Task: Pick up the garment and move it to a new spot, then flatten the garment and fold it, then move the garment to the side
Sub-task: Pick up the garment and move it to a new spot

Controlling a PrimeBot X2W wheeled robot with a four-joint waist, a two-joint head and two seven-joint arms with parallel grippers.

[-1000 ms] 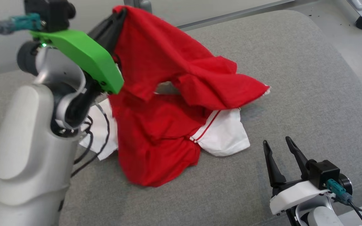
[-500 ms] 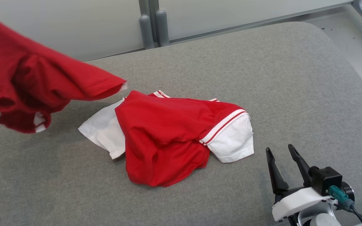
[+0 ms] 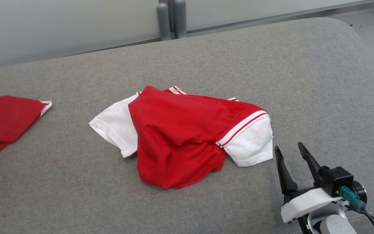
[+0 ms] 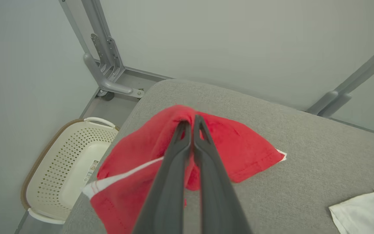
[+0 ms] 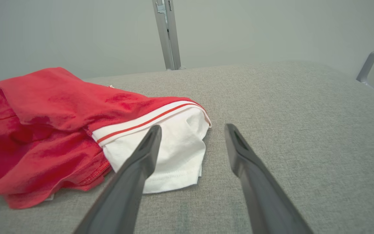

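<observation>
A: Head view?
B: The garment (image 3: 2, 120) lies at the left edge of the counter (image 3: 304, 65). A shirt (image 3: 180, 136) sits mid-frame. The right end effector (image 3: 288, 147), lower right, is open.
A: Left wrist?
B: The left end effector (image 4: 190, 118) is pinched on the garment, mid-frame; a basket (image 4: 73, 162) sits lower left.
A: Right wrist?
B: 2 fingers apart, the shirt at left.

Dark claw (image 3: 288, 147), white mount (image 3: 304, 203), teal plug (image 3: 347, 195)

Red garment (image 4: 239, 152) and red-and-white shirt (image 3: 180, 136) are matt knit cloth, cushion (image 3: 304, 81) coarse grey weave, basket (image 4: 67, 162) smooth perforated plastic, posts (image 3: 180, 19) satin metal.
</observation>
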